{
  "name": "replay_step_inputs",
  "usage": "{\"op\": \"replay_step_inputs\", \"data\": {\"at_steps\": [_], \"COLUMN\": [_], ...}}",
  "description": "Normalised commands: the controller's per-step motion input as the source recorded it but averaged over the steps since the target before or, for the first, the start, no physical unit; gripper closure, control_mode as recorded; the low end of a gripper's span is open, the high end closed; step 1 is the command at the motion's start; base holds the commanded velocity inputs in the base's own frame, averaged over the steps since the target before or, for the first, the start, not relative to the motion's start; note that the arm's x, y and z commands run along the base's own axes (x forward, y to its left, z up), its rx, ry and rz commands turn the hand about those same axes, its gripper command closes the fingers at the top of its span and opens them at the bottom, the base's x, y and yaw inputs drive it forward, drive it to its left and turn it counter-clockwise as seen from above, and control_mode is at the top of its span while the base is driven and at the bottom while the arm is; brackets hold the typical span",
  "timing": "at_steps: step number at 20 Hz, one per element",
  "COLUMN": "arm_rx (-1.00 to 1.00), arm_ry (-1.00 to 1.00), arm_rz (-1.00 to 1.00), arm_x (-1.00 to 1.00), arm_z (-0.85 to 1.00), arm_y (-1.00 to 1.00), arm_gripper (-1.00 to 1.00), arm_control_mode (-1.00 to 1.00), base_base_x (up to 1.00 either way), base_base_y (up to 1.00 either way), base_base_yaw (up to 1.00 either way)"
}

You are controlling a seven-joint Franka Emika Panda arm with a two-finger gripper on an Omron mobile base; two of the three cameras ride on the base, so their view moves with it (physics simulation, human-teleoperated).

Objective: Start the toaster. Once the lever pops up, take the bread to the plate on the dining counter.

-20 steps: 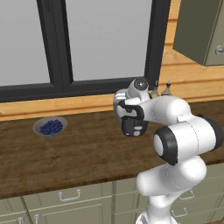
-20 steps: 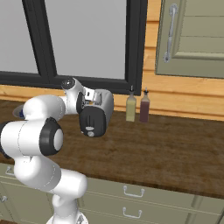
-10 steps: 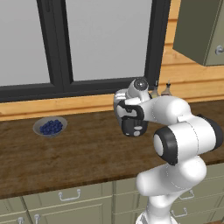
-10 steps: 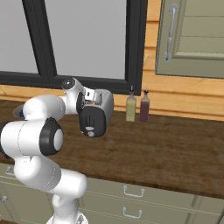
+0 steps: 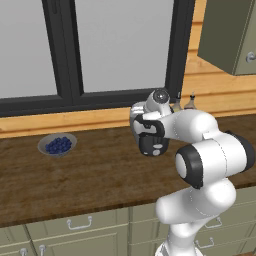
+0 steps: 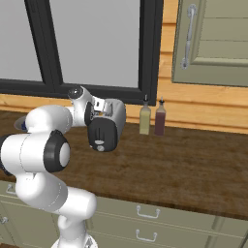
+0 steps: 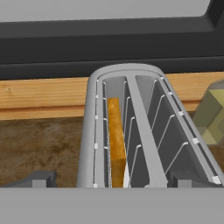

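Note:
The silver toaster [image 6: 114, 116] stands on the wooden counter under the window, its black end panel [image 6: 102, 135] facing the room. In the hand view I look down into its two slots [image 7: 131, 131]. The bread [image 7: 114, 140], a tan slice seen edge-on, sits deep in the left slot. My gripper [image 7: 111, 180] hovers just above the toaster's near end and is open, one fingertip [image 7: 37, 179] on each side and nothing between them. The lever is a small white tab on the panel. The plate and the dining counter are out of view.
A small grey bowl of blue berries [image 5: 57, 145] sits on the counter to the left. Two bottles [image 6: 145, 118] [image 6: 160, 118] stand just right of the toaster against the wooden wall. A wall cabinet [image 6: 213, 41] hangs at upper right. Drawers [image 6: 145, 213] run below the counter's front edge.

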Motion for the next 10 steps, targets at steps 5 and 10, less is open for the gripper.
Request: {"op": "replay_step_inputs", "data": {"at_steps": [5,10], "arm_rx": [0.00,0.00], "arm_ry": [0.00,0.00], "arm_rz": [0.00,0.00], "arm_x": [0.00,0.00], "arm_z": [0.00,0.00], "arm_y": [0.00,0.00], "arm_gripper": [-1.00,-1.00], "arm_control_mode": [-1.00,-1.00], "base_base_x": [0.00,0.00], "base_base_y": [0.00,0.00], "base_base_yaw": [0.00,0.00]}}
